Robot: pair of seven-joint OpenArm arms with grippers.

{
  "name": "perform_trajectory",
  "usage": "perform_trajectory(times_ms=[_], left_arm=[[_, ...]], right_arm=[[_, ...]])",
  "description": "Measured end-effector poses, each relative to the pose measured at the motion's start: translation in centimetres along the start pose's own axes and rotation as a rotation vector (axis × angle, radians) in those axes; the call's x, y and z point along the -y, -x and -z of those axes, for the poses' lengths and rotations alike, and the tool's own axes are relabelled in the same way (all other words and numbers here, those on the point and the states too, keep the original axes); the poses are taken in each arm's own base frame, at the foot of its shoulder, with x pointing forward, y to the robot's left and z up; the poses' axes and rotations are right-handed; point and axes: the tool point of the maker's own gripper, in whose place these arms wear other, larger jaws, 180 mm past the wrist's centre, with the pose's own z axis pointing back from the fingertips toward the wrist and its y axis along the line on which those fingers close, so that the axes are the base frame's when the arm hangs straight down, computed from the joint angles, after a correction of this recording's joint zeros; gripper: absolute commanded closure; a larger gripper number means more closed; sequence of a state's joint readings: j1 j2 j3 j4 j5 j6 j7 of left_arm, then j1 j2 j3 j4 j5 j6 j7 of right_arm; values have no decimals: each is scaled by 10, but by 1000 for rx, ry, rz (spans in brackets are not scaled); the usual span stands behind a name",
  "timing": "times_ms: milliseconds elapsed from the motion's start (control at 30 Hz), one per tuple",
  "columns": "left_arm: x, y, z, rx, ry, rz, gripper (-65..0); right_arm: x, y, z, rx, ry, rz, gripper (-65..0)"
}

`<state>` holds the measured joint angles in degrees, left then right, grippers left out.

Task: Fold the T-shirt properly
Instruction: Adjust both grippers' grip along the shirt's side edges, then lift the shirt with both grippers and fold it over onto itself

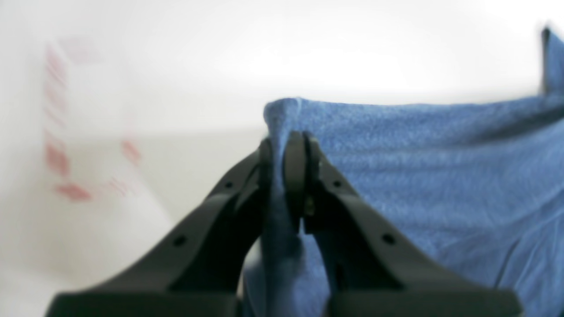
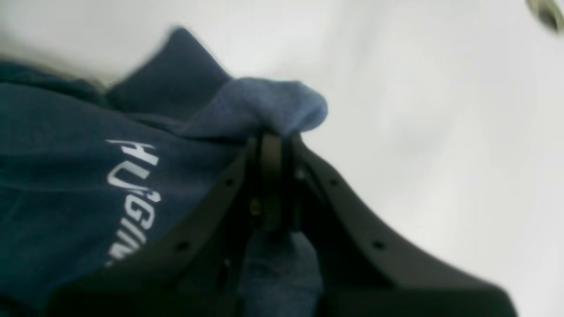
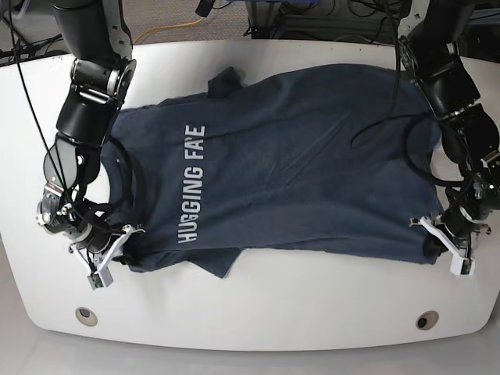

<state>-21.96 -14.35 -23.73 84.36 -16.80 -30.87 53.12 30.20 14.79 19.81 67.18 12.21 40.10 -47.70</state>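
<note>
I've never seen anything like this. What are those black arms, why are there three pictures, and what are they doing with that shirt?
It is one robot with two jointed arms, seen by three cameras. The wide picture looks down on a white table where a dark blue T-shirt lies spread out, lettering up. The two close-up pictures come from small cameras on each arm's wrist, looking along its pincer. The left gripper, at the right side of the wide picture, is shut on a pinch of the shirt's edge. The right gripper, at the left side, is shut on another bunch of cloth near the lettering. So both arms hold the shirt's near edge.
</note>
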Motion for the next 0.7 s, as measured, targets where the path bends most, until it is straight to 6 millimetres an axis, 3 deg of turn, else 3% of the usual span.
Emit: perform_trajectory(times_ms=[200, 367, 600, 700], left_arm=[[-7, -62, -20, 98, -47, 56, 0], [-12, -121, -51, 224, -99, 98, 0], [-35, -184, -104, 367, -211, 135, 0], [-44, -226, -135, 467, -248, 158, 0]], right_arm=[[11, -56, -9, 65, 30, -77, 0], [21, -115, -28, 108, 68, -168, 0], [25, -215, -73, 241, 120, -277, 0], [27, -260, -102, 313, 155, -318, 0]])
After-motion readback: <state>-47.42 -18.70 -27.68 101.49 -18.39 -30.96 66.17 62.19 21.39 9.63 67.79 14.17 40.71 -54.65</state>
